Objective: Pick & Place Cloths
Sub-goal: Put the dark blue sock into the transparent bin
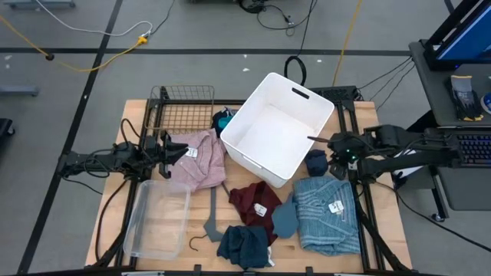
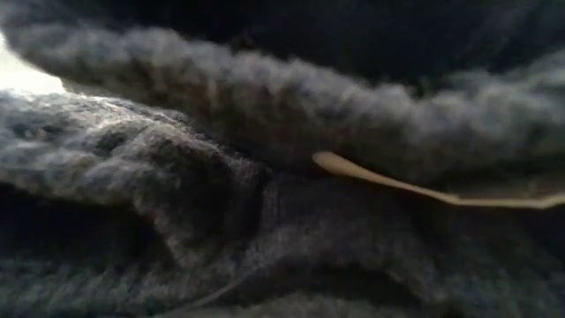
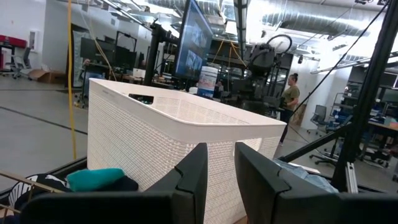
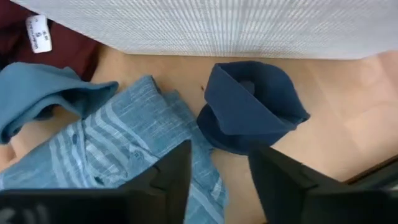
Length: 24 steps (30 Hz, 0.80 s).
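Lying beneath open right end effector (image 4: 217,180), navy cloth (image 4: 249,106) (beside bin (image 4: 249,28))

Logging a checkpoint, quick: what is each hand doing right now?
Left hand: slightly open, holding nothing, facing the white bin.
Right hand: open, empty, above the navy cloth.

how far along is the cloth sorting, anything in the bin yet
Nothing looks done: the white bin shows empty. In hand: nothing; the right tool is open above the navy cloth beside the bin. Left: all the cloths on the table.
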### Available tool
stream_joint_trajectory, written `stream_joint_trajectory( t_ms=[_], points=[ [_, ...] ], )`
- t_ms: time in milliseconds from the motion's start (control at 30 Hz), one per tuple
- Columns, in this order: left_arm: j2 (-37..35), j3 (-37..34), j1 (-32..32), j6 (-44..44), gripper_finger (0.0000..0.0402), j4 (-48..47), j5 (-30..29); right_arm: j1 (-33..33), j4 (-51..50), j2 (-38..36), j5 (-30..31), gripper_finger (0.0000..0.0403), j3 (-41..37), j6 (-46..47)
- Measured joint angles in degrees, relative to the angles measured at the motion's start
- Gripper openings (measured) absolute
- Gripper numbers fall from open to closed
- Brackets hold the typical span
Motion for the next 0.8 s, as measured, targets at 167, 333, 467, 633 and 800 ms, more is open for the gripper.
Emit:
stream_joint_trajectory(
  t_ms=[167, 333, 467, 633, 800],
  points=[
    [-0.01, 0.01, 0.02, 0.0, 0.0081, 0.0, 0.0, 0.0, 5.86, -1.7, 1.49, 0.0198, -7.39, 3.07],
    [0.0, 0.01, 0.02, 0.0, 0.0081, 0.0, 0.0, 0.0, 11.76, -2.75, 1.52, 0.0205, -13.51, 6.26],
    [0.0, 0.0, 0.02, -0.02, 0.0081, 0.0, 0.0, 0.0, 14.15, -3.38, 3.08, 0.02, -16.82, 7.02],
    [0.0, 0.0, 0.02, -0.02, 0.0081, 0.0, 0.0, 0.0, 16.38, -3.73, 7.41, 0.0201, -18.44, 7.03],
    [0.0, -0.01, 0.02, -0.02, 0.0081, 0.0, 0.0, -0.02, 18.7, -3.73, 7.69, 0.0203, -19.39, 7.45]
  ],
)
